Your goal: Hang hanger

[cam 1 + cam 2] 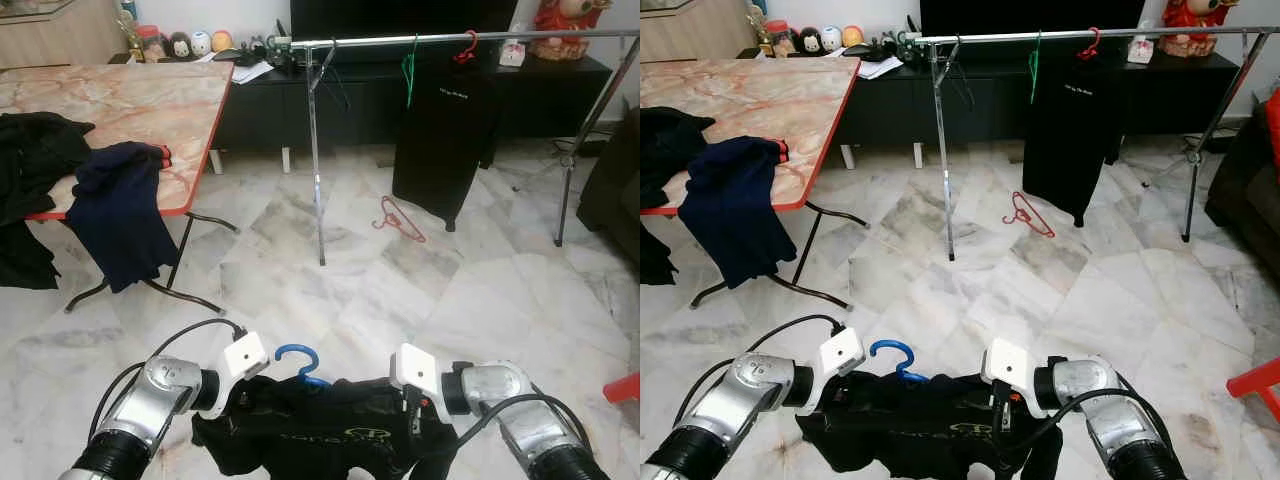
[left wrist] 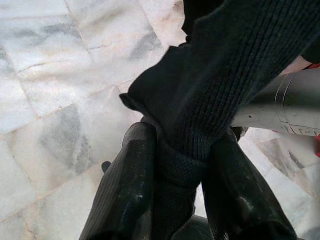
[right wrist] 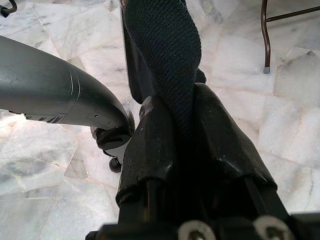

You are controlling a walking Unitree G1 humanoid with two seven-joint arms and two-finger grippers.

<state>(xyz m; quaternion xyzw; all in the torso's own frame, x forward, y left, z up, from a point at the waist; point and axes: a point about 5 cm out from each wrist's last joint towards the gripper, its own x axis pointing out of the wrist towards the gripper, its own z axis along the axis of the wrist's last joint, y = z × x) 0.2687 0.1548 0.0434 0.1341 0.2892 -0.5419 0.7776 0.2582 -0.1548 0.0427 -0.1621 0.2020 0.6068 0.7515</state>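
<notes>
Hanger (image 1: 300,362), blue hook up, carries a black garment (image 1: 320,430) held low between 2 grippers: left gripper (image 2: 175,165) and right gripper (image 3: 182,125), jaws clamped on fabric. Keep it level; lift the hook over the rail (image 1: 450,39) ahead.

Home living room: marble floor (image 1: 400,300), TV console (image 1: 400,90), clothes rack (image 1: 420,40).

1. The blue hanger (image 1: 298,362) shows its hook alone; the black garment (image 1: 320,430) covers its shoulders.
2. The garment's lower part runs off the frame edge.
3. Its printed lettering is too small to read.
</notes>
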